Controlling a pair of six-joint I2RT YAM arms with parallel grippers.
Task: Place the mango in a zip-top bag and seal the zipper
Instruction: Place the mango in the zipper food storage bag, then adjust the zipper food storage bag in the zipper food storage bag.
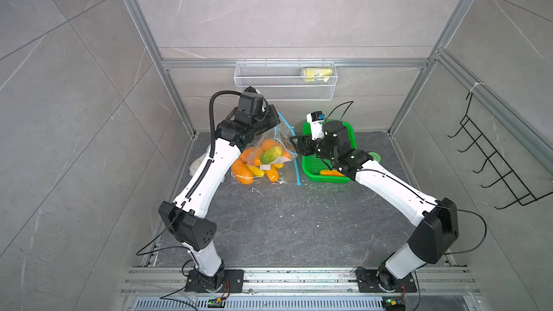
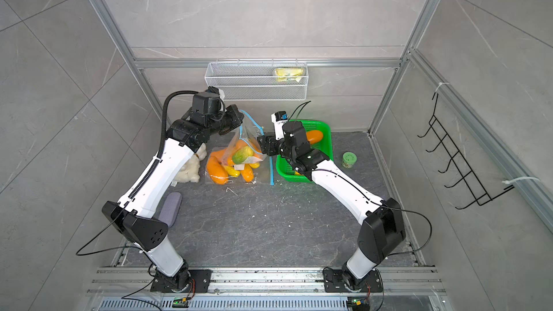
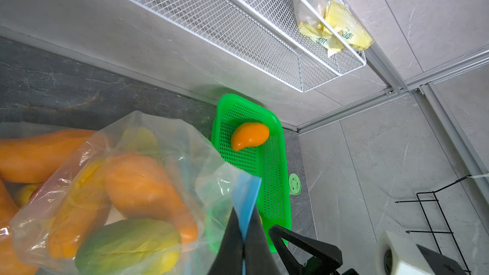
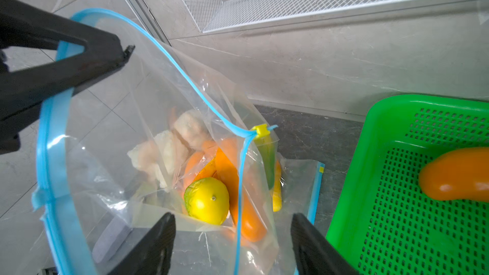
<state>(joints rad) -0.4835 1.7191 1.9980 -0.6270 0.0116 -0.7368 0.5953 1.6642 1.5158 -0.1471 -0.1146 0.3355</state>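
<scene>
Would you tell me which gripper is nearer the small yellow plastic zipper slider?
Right. The right gripper stands open just short of the yellow slider; the left gripper pinches the blue zipper strip farther along.

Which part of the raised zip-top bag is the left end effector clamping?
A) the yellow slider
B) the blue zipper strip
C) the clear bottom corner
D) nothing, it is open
B: the left wrist view shows the left end effector shut on the blue zipper strip of the zip-top bag; the yellow slider sits away from it.
</scene>
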